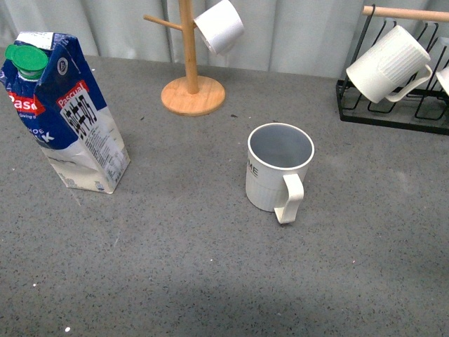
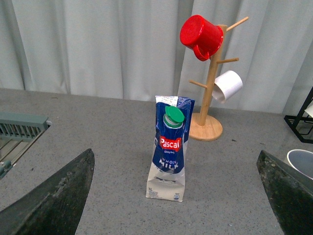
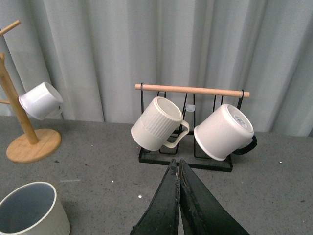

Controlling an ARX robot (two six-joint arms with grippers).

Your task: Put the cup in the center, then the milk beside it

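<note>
Left wrist view: wide-spread left gripper (image 2: 175, 152) faces the tall milk (image 2: 167, 176), which could topple if clipped; right gripper (image 3: 177, 164) closed, empty.

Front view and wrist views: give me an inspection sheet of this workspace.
Surface: grey speckled tabletop, no spills seen.
Job's things: off-white smooth mug with grey inside, upright near centre; blue-and-white gable-top milk carton with green cap, standing apart at the left.
Clutter: wooden mug tree holding a white mug and a red mug; black wire rack with a ribbed cream mug and a smooth cream mug hanging.
Grippers: left gripper open, facing the carton; right gripper shut, empty.
Cables: nothing seen.
Surroundings: pale pleated curtain behind.
</note>
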